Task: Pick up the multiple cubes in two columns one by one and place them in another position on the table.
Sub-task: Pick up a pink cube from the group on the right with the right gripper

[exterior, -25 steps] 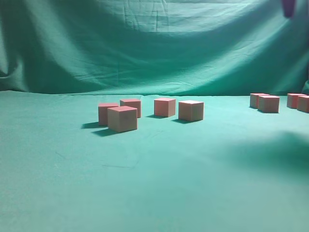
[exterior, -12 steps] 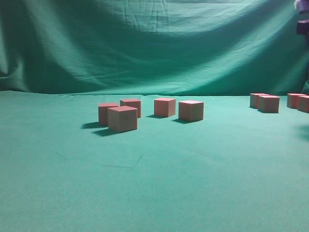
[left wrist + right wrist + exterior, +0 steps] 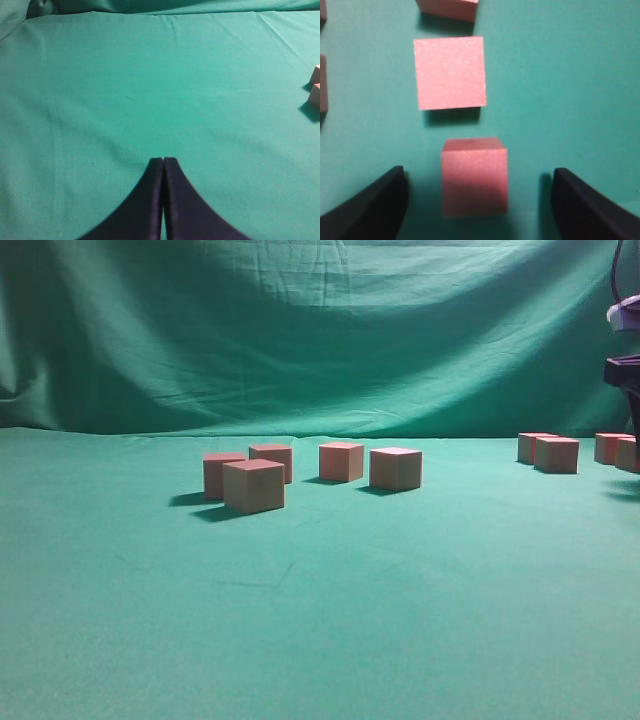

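Right tool [image 3: 475,200] descended at right edge | spread, straddling cube [image 3: 474,175] | left tool [image 3: 163,165] clenched

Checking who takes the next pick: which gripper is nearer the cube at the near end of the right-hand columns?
Right. The right gripper hangs open directly over that cube, fingers either side. The left gripper is shut over bare table, far from it.

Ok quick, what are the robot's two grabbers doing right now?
Left gripper: fingers closed together, holding nothing.
Right gripper: fingers open wide, a cube between them, not gripped.
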